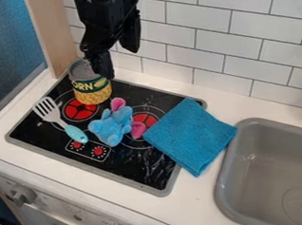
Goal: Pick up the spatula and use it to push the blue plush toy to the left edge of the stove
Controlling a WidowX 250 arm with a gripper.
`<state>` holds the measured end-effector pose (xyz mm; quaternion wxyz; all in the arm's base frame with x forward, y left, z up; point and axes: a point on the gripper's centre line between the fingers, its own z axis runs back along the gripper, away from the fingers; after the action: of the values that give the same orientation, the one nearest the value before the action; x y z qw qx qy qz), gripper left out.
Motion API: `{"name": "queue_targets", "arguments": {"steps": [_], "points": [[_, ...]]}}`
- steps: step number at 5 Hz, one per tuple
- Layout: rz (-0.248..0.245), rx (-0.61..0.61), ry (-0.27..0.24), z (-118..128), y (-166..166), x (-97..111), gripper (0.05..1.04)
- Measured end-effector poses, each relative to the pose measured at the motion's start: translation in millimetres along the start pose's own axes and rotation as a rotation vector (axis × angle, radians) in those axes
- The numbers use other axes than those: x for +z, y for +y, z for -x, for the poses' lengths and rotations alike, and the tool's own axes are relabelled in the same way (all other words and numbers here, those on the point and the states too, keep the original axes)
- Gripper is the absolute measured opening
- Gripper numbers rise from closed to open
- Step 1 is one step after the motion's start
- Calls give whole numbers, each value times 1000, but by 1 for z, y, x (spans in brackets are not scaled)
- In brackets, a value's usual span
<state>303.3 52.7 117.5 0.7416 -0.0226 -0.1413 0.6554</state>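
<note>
The black gripper point(120, 62) hangs from the top edge, above and beside the can at the back left of the stove. Its fingers stand apart, one low at the right side of the can's rim, the other higher and farther right; whether the lower one touches the can I cannot tell. The yellow and green corn can point(93, 92) stands upright by the left burner. In front of it and to the right lies a blue plush toy with pink ears point(112, 125). A spatula with a white slotted head and light blue handle point(76, 133) lies at the left.
The black stove top point(135, 174) has red burners and two red knobs. A folded blue cloth point(190, 135) overlaps its right edge. Farther right is a grey sink point(264, 158). White tiles point(197, 38) rise behind the counter, and a wooden post point(53, 36) stands at the back left.
</note>
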Motion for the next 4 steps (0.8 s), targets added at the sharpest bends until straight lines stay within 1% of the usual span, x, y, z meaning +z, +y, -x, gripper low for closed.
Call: {"name": "queue_targets", "arguments": {"steps": [1, 2, 3, 4], "points": [[-33, -6, 17, 3, 5, -9, 999], [-60, 51, 44, -22, 27, -13, 999], [-45, 63, 16, -36, 41, -9, 999], [-68, 74, 49, -47, 63, -18, 999]]}}
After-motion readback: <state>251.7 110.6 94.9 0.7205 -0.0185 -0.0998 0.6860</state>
